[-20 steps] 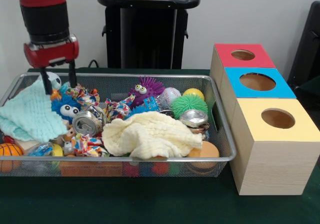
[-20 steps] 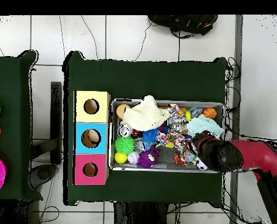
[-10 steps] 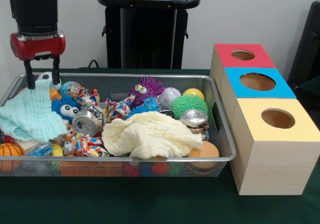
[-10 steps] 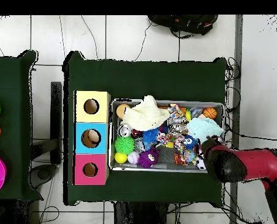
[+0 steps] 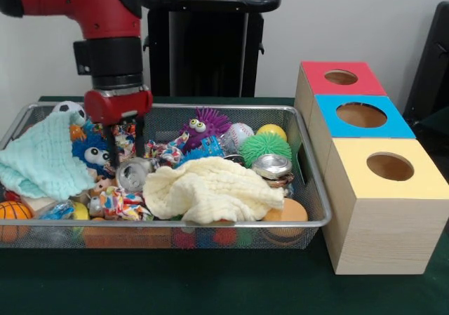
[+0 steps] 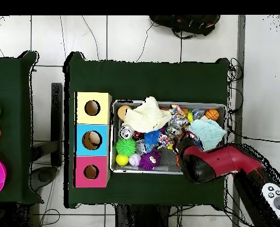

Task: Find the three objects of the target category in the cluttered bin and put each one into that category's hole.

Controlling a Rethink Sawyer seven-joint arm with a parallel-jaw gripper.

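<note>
Front view: gripper [image 5: 125, 144] down in the wire bin [image 5: 309, 168], fingers parted just wider than the crushed can [image 5: 133, 173] below.
Overhead alone shows tiled floor; both views show the green table [image 6: 148, 74]; three holed boxes, red [image 5: 339, 78], blue [image 5: 361, 115], yellow [image 5: 389, 168], flank the bin's end. No legible writing.

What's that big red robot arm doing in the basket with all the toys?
The red robot arm's gripper is open and reaching down into the wire basket, right above a crushed silver can beside a blue fuzzy toy with big eyes. It holds nothing. Cloths, balls and spiky toys fill the basket. Next to it stand three boxes with red, blue and yellow tops, each with a round hole.
</note>
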